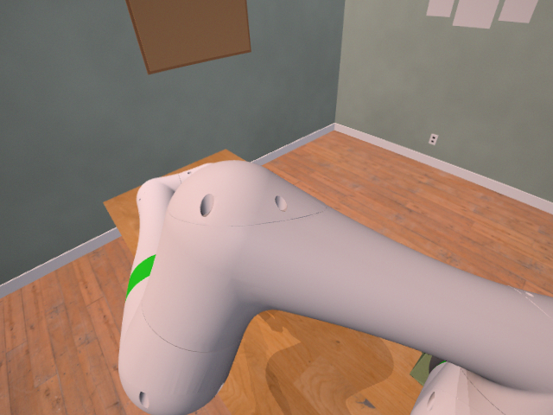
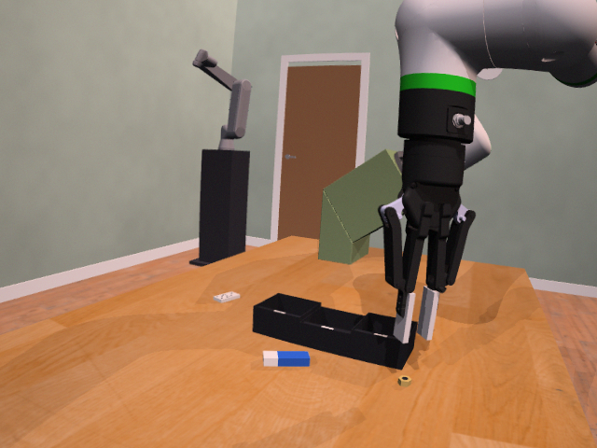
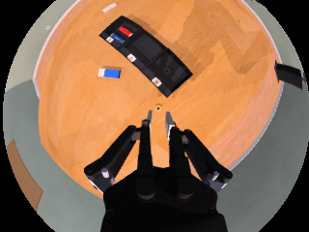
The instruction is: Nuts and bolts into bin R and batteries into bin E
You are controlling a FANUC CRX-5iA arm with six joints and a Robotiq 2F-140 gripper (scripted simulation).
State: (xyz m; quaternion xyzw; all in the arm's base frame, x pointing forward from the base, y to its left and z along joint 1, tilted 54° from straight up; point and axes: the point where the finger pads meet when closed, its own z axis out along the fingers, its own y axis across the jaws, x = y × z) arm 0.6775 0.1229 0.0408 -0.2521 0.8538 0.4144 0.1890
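A small brass nut (image 2: 404, 381) (image 3: 158, 107) lies on the table just in front of the near end of a black row of three bins (image 2: 313, 338) (image 3: 174, 72). My gripper (image 2: 413, 337) (image 3: 158, 116) hangs upright just past that end of the bins, above and behind the nut. Its fingers stand a narrow gap apart with nothing between them. A blue and white eraser (image 2: 285, 357) (image 3: 110, 72) lies on the table beside the bins. In the wrist view, a red thing (image 3: 126, 30) and a blue thing (image 3: 116, 39) lie in the far bin. The bin letters are too small to read.
A small white piece (image 2: 226, 296) (image 3: 110, 8) lies on the table beyond the bins. A green block (image 2: 356, 207) stands at the table's far edge. A grey arm on a black pedestal (image 2: 224, 203) stands on the floor. In the top view my own arm (image 1: 276, 277) hides the table.
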